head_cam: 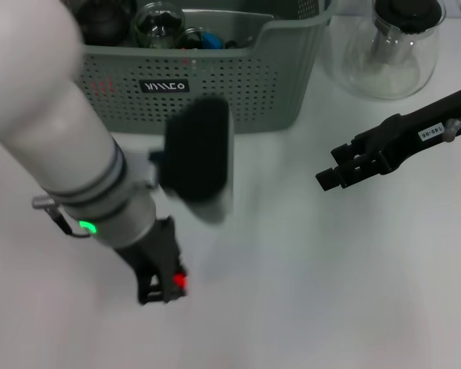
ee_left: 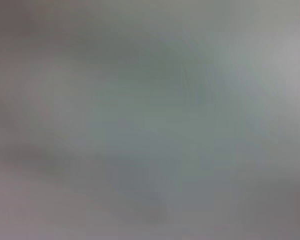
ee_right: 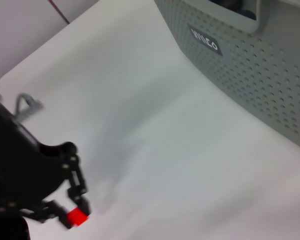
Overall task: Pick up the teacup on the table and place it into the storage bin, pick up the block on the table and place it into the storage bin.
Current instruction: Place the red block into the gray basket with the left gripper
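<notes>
**Colleague:** What's in the containers right now?

**Me:** From my head camera, the storage bin (head_cam: 238, 84) sits at the far side of the white table (head_cam: 307, 292). It's grey-green, with perforated walls and a small black label with white lettering. Inside I can make out a dark rounded item (head_cam: 101, 23), a clear glass piece (head_cam: 160, 21) and something blue (head_cam: 209, 38); I can't tell whether any of them is the teacup. To the bin's right stands a clear glass teapot (head_cam: 392, 54) with a dark lid and a strainer tube inside it.

**Colleague:** And the block?

**Me:** It's small and bright red (head_cam: 180, 281), down at the near left of the table, well apart from the bin. My left gripper (head_cam: 166, 286) has its dark fingers pinched on it, close to the tabletop. My right wrist camera shows the same thing: a red cube (ee_right: 76, 216) clamped at the fingertips (ee_right: 82, 202).

**Colleague:** Anything from your left wrist camera?

**Me:** Only a pale blur, nothing I can read.

**Colleague:** The other arm?

**Me:** My right gripper (head_cam: 328, 177) hangs over the right side of the table, in front of the teapot, holding nothing. I can't tell how its fingers are set.
</notes>
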Controlling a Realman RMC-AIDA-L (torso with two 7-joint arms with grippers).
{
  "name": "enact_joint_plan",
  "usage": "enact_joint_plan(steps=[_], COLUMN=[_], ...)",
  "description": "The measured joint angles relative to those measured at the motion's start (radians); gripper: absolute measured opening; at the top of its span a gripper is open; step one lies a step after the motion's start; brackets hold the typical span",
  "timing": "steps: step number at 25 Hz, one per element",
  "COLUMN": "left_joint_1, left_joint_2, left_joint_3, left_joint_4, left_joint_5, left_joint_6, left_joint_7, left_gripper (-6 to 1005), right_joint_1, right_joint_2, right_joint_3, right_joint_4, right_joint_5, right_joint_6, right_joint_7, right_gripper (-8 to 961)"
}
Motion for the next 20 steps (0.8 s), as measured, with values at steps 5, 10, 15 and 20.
enact_joint_plan(steps=[5, 10, 15, 20], left_joint_1=[-0.007, -0.095, -0.244, -0.394], left_joint_2=[0.005, 0.017, 0.091, 0.170], left_joint_3=[-0.348, -0.773, -0.865, -0.847], left_joint_4=[0.149, 0.142, -0.106, -0.463], left_joint_5=[-0.269, -0.478, -0.456, -0.408], left_joint_6=[0.080, -0.066, -0.334, -0.493], left_joint_7=[-0.009, -0.074, -0.162, -0.181], left_gripper=[190, 198, 214, 230], right_joint_1=[0.002, 0.006, 0.009, 0.008], right_joint_2=[-0.001, -0.001, -0.003, -0.004], right_joint_3=[0.000, 0.000, -0.001, -0.006], right_joint_4=[0.000, 0.000, 0.000, 0.000], right_joint_5=[0.000, 0.000, 0.000, 0.000], right_joint_6=[-0.005, -0.003, -0.006, -0.005], right_joint_7=[0.000, -0.008, -0.010, -0.018], right_gripper=[770, 770, 771, 771])
